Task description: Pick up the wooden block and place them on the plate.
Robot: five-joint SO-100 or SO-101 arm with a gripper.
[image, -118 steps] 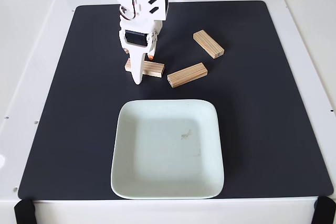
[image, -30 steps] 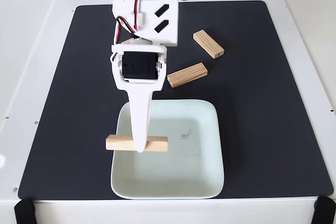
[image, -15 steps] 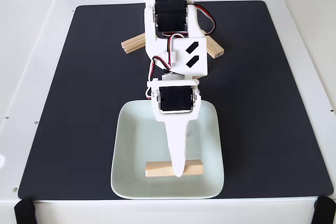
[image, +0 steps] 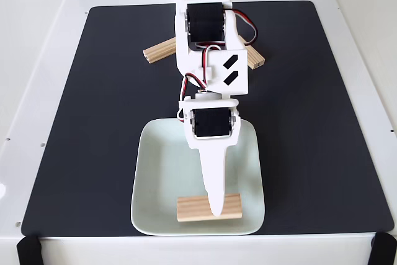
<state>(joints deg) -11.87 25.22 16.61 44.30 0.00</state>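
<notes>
In the fixed view the pale mint square plate [image: 160,172] lies at the near edge of the black mat. My white gripper [image: 215,210] reaches down over the plate's near part, letting go of a wooden block [image: 193,208] that lies crosswise just inside the plate's front rim. Whether the block touches the plate I cannot tell. A second wooden block [image: 159,49] lies on the mat at the far left of the arm. An end of another wooden block [image: 255,59] shows to the right of the arm, the rest hidden behind it.
The black mat [image: 87,128] covers most of the white table [image: 31,60]. The arm's body [image: 208,48] stretches from the far edge over the mat's middle. Black clamps sit at the near corners, and a cable lies at the far left.
The gripper carried the block from the mat beyond the plate across to the plate, then toward the near rim and lower. A block at far left came into view as the arm swung.
</notes>
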